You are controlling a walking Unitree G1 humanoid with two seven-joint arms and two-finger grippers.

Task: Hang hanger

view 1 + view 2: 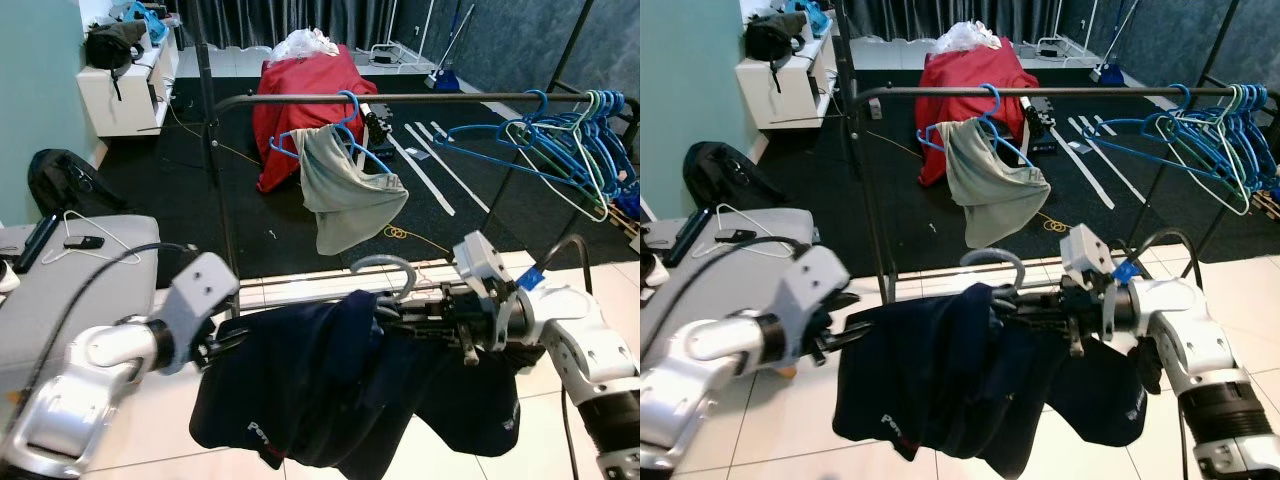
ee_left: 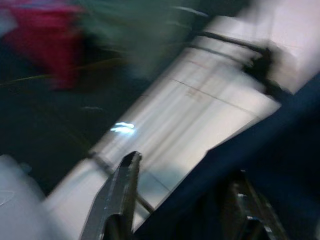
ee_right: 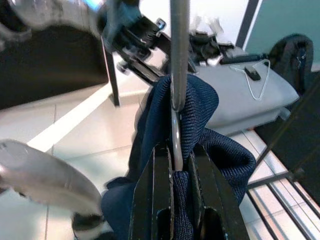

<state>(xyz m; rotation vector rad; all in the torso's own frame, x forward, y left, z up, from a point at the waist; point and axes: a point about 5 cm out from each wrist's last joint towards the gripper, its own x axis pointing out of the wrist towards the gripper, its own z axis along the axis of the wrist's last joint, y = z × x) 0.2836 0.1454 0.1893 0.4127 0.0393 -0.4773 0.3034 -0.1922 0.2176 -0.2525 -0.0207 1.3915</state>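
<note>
Behind white tiles stands the rail (image 1: 400, 98); the right gripper (image 3: 175, 165), jaws clamped on the garment-draped hanger (image 1: 385, 268), carries it alone, the left gripper's jaws parted and empty, and next it must likely rise to hook the rail.

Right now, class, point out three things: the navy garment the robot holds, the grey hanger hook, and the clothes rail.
navy garment (image 1: 330, 390), left eye view, middle of the cloth.
grey hanger hook (image 1: 385, 264), left eye view, top of its curve.
clothes rail (image 1: 440, 97), left eye view, bare bar.

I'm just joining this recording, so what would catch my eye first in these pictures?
Front and centre, a dark navy garment on a grey hanger is held by the right gripper, shut on the hanger's neck, with the left gripper open at the garment's other side. Behind stands a clothes rail with a grey-green garment and empty blue hangers.
</note>
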